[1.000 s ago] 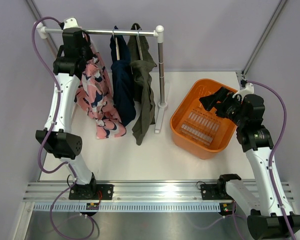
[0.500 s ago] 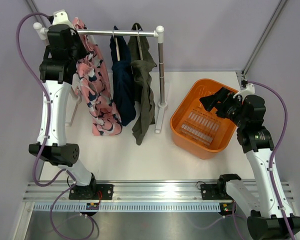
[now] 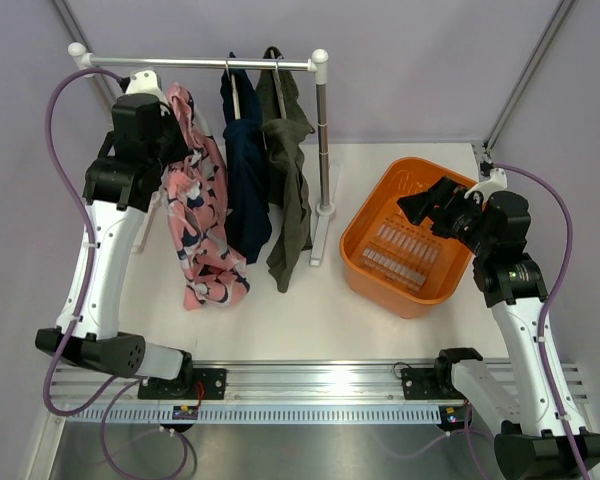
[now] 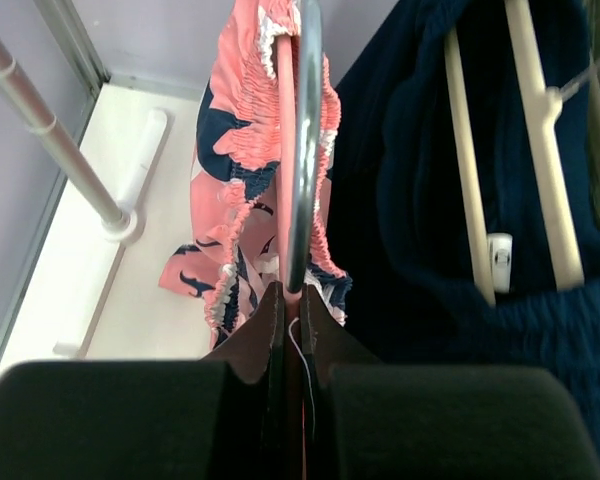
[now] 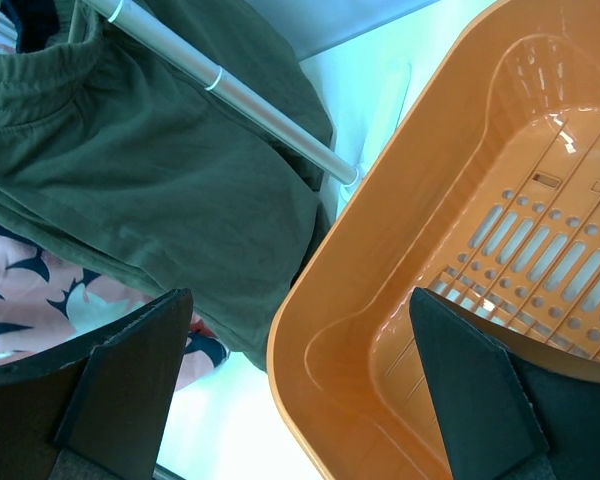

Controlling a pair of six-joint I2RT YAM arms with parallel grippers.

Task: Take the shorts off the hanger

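Note:
The pink shorts (image 3: 202, 215) with navy and white blotches hang from my left gripper (image 3: 168, 145), below the rail (image 3: 200, 64) and left of the other two. In the left wrist view my left gripper (image 4: 291, 300) is shut on the base of their hanger's chrome hook (image 4: 305, 150), with the gathered pink waistband (image 4: 242, 150) around it. The navy shorts (image 3: 245, 190) and olive shorts (image 3: 290, 190) hang on the rail; the navy pair sits on a wooden hanger (image 4: 460, 160). My right gripper (image 3: 425, 205) is open and empty over the basket's left rim (image 5: 298, 300).
An orange basket (image 3: 365, 275) stands right of the rack; its rim shows in the right wrist view (image 5: 310, 330). The rack's right post (image 3: 323, 130) stands between basket and clothes, its left post (image 4: 50, 130) by the purple wall. Olive cloth (image 5: 160, 190) hangs beside the basket.
My left gripper moved away from the rail's left end with the pink shorts, at about the same height; the shorts now hang clear of the rail. The right arm has barely moved.

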